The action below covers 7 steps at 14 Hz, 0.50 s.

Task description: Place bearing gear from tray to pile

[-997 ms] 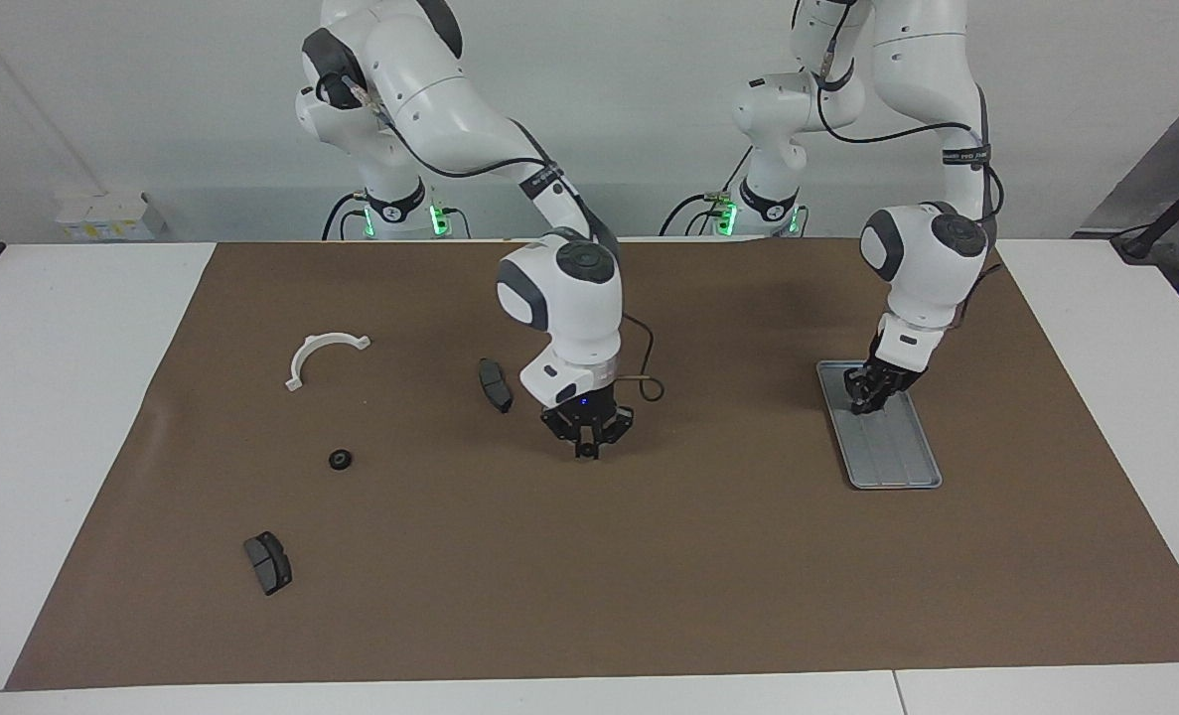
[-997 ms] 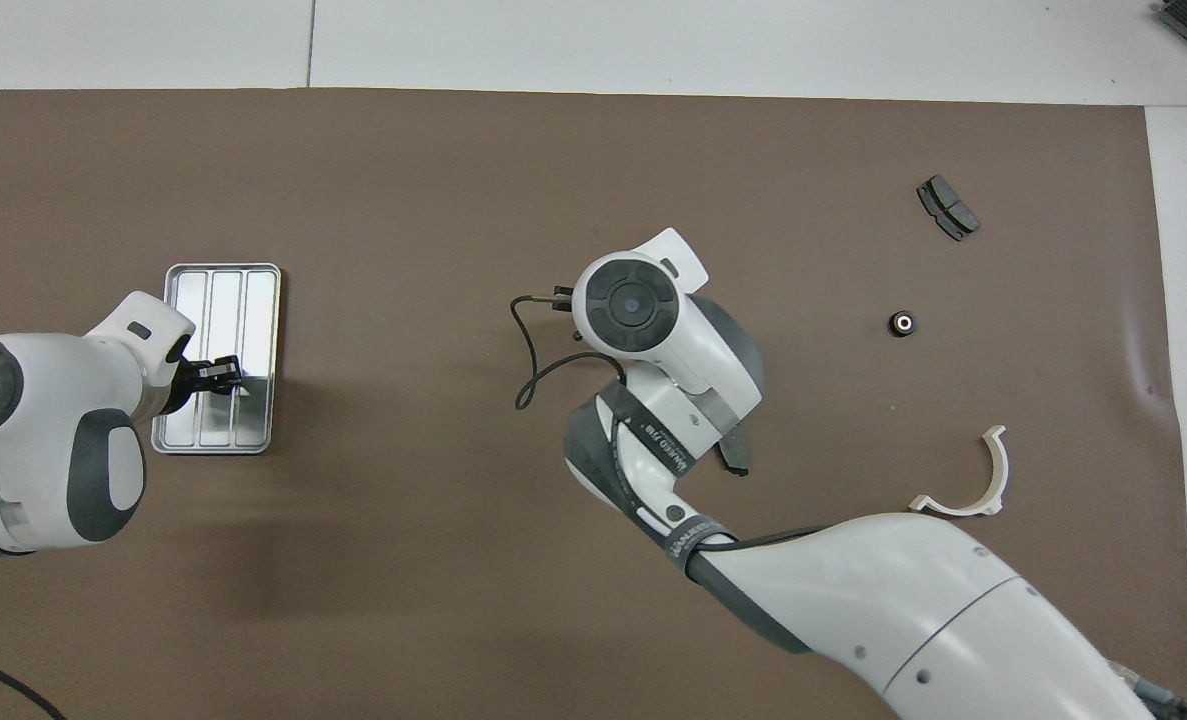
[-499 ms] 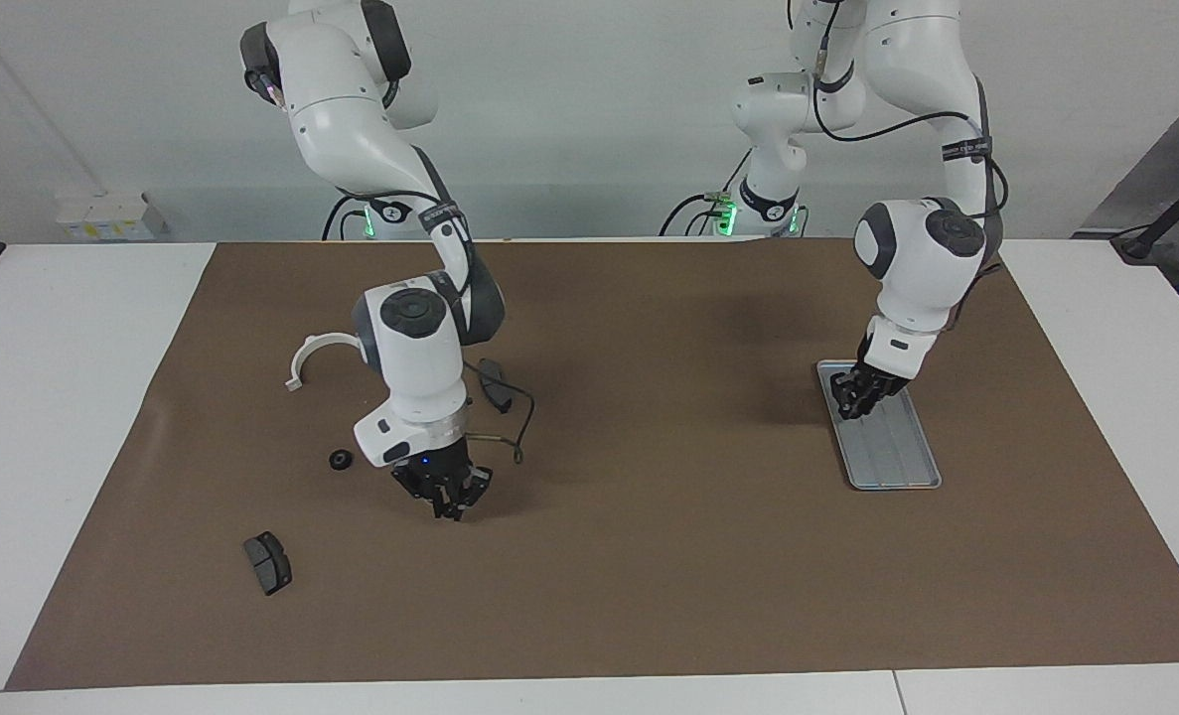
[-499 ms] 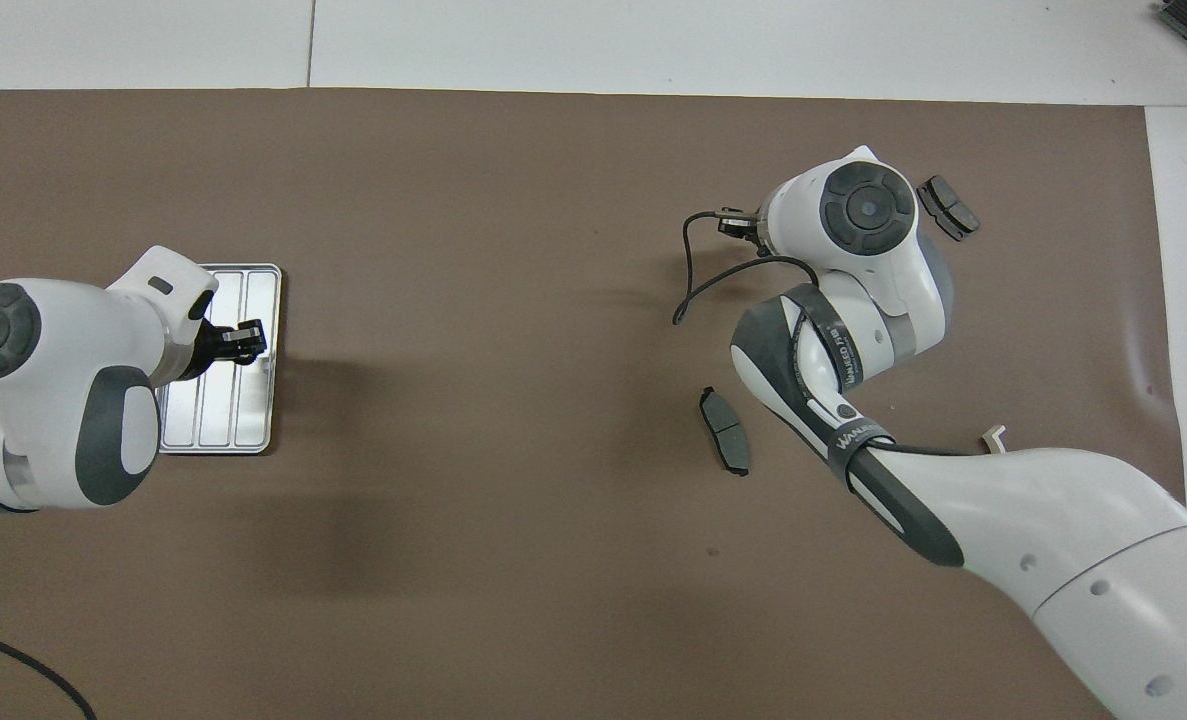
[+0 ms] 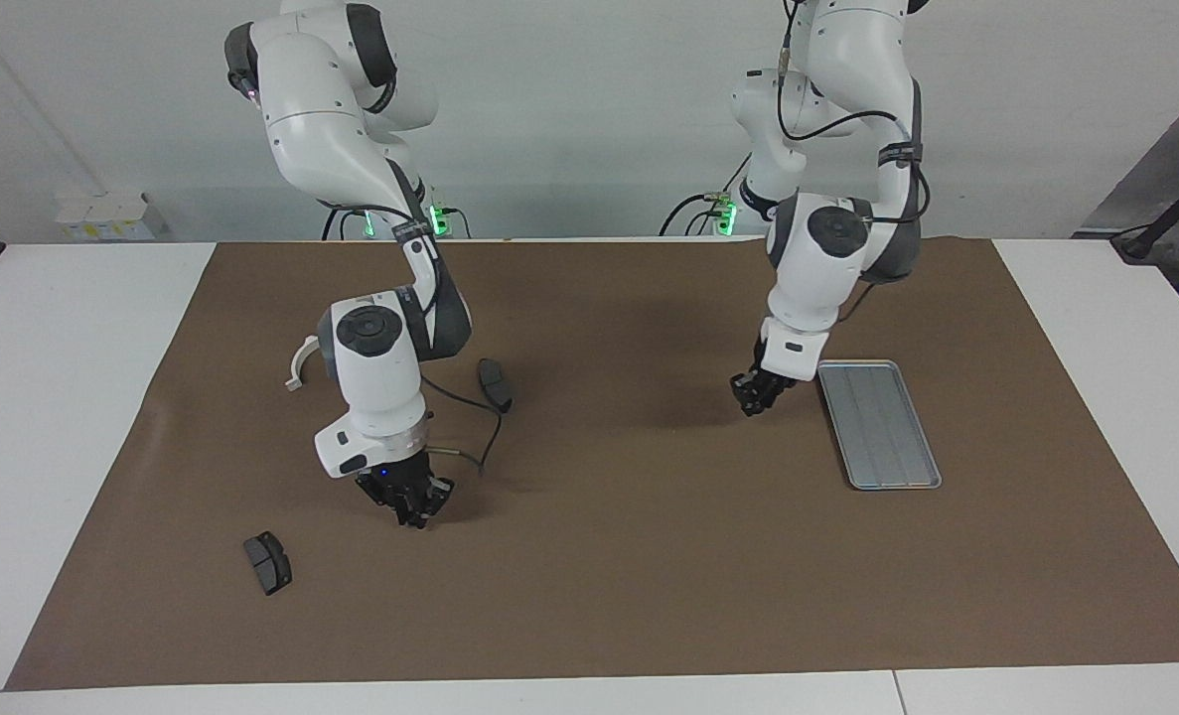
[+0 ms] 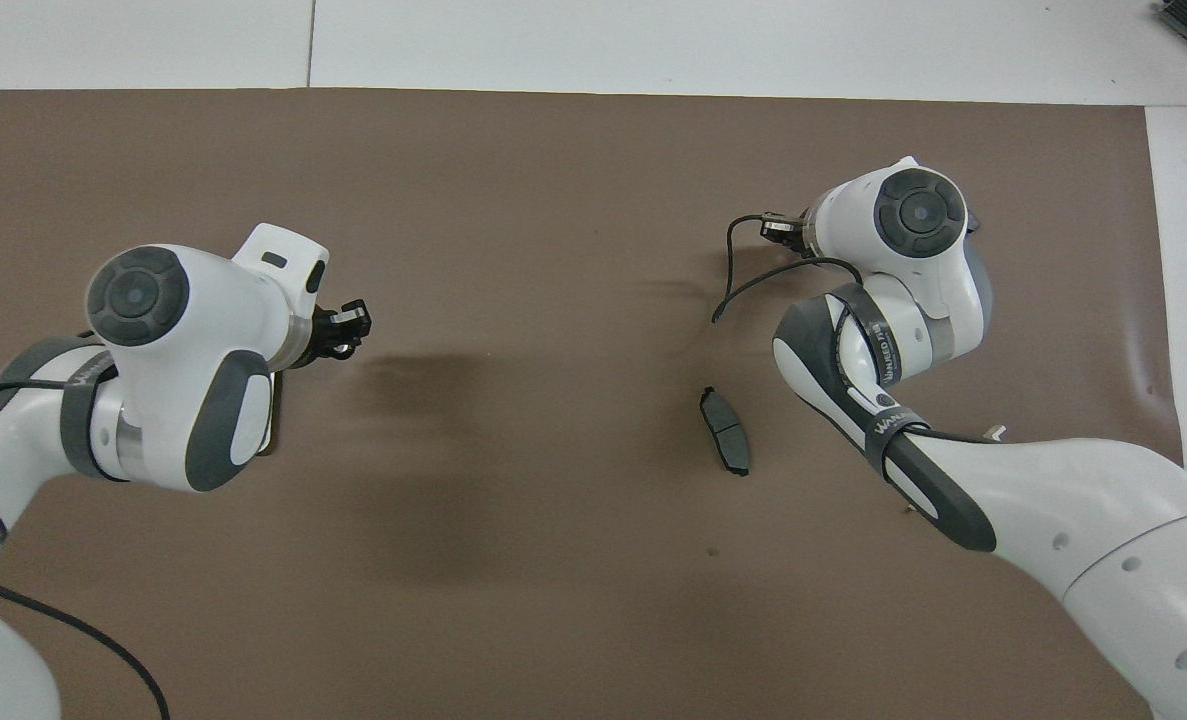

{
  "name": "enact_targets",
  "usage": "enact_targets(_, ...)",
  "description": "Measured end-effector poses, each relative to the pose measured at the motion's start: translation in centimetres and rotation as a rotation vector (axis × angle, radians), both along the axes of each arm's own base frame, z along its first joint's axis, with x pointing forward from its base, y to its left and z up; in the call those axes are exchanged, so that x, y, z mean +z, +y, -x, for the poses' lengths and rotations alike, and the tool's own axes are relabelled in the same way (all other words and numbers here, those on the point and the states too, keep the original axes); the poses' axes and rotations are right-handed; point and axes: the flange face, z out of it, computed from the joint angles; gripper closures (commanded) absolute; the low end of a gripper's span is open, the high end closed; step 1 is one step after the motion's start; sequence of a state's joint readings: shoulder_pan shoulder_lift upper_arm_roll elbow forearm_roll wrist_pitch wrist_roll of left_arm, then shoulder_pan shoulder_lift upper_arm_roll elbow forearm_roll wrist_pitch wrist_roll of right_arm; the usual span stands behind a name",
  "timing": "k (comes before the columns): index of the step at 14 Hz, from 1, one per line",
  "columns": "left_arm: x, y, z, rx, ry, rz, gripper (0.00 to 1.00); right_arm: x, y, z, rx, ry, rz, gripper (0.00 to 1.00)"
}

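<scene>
Brown mat [image 5: 649, 556], white table [image 5: 53, 397], grey wall [image 5: 589, 119]

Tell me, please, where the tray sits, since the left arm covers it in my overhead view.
Observer: The tray lies flat on the mat, beside the left gripper, toward the left arm's end.
Operator: And the right gripper, hidden under its wrist?
Observer: The right gripper hangs low over bare mat.
Operator: Does that arm hide any parts?
Observer: Yes, a second brake pad, farther from the robots than the brake pad you see.
</scene>
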<state>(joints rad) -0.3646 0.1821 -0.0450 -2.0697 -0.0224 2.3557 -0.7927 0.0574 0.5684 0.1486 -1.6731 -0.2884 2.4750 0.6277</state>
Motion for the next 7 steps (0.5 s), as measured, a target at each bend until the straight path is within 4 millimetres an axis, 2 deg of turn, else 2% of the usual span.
enact_targets(1,-0.1,-2.7,0.6,0.021,0.001,0.008,0.88,0.0,0.0,0.0,0.0,-0.001,0.0,0.0)
enact_targets(4,-0.4,-10.0,1.1,0.05,-0.006,0.036,0.84,1.5,-0.2,-0.1,-0.004,-0.018,0.0,0.0)
enact_targets(6,-0.8,-13.1,1.2,0.027,-0.01,0.046,0.74,3.6,-0.6,0.1,-0.014,-0.014,0.013,0.0)
enact_targets(7,-1.0,-14.0,1.3,0.015,-0.011,0.047,0.63,4.9,-0.6,0.4,-0.016,-0.01,0.02,0.0)
